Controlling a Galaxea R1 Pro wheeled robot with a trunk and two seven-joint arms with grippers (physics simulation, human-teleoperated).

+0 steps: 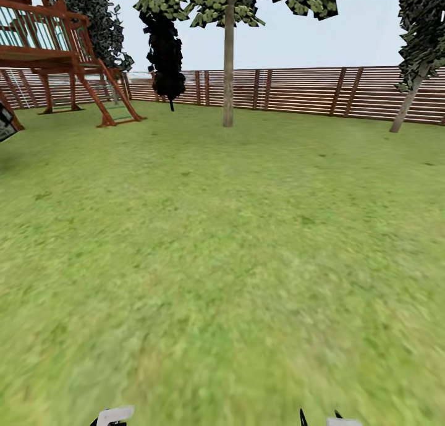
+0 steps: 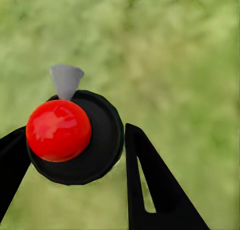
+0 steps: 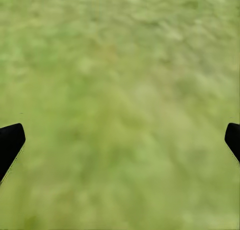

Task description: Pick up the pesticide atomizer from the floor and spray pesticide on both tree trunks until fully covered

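left gripper (image 2: 75,155) clamped on pesticide atomizer (image 2: 75,137), above grass (image 2: 180,55) | right gripper (image 3: 120,140) jaws spread wide, holding nothing | upright tree trunk (image 1: 228,67) before fence (image 1: 296,89); leaning trunk (image 1: 405,107) right of it

The setting was a home back garden, rendered in simulation. A mottled green lawn (image 1: 222,259) filled the ground and ran out to a brown slatted wooden fence (image 1: 296,89) closing off the far side under a pale sky. A red-brown wooden play tower (image 1: 55,49) stood on the grass at one end, and trees (image 1: 228,55) with pale bare trunks and dark leafy crowns grew near the fence.
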